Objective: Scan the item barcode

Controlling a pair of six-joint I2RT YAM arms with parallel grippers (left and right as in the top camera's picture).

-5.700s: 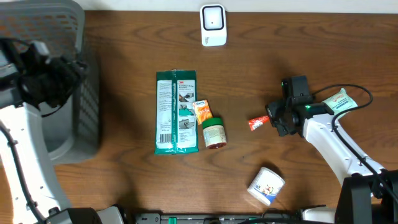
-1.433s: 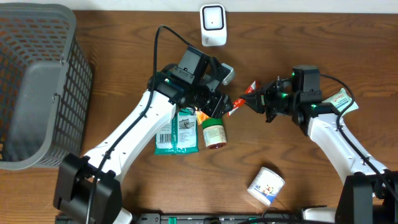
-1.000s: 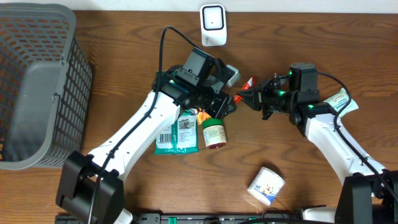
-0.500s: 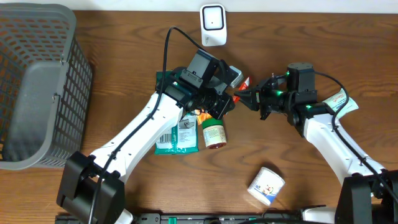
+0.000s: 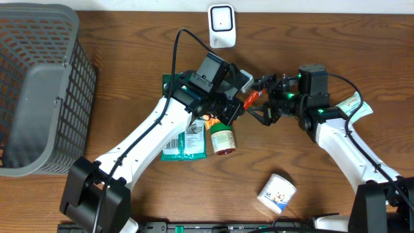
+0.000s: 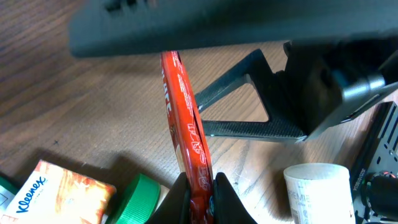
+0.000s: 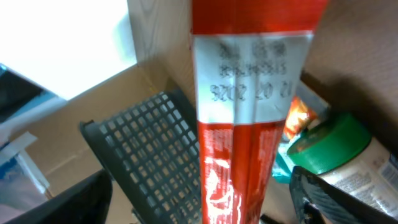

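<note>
The item is a slim red sachet point(image 5: 250, 98), held in the air between the two arms. My left gripper point(image 5: 237, 107) is shut on one end of it; in the left wrist view its fingertips point(image 6: 219, 188) pinch the red sachet point(image 6: 185, 124) edge-on. My right gripper point(image 5: 262, 98) stands open around the other end, its fingers spread well clear on both sides. The right wrist view shows the sachet point(image 7: 249, 112) with a white printed date patch and wide gaps to each finger. The white scanner point(image 5: 221, 26) stands at the table's far edge.
Below the left arm lie a green wipes pack point(image 5: 176, 139), a Kleenex pack point(image 6: 56, 193) and a green-lidded jar point(image 5: 222, 138). A white tub point(image 5: 277, 193) sits front right, a tube point(image 5: 354, 103) far right. A grey basket point(image 5: 39, 84) fills the left side.
The left gripper has closed on the sachet. The right gripper, shut on it half a second ago, has opened and let it go. Both arms have moved a lot over the last few seconds.
</note>
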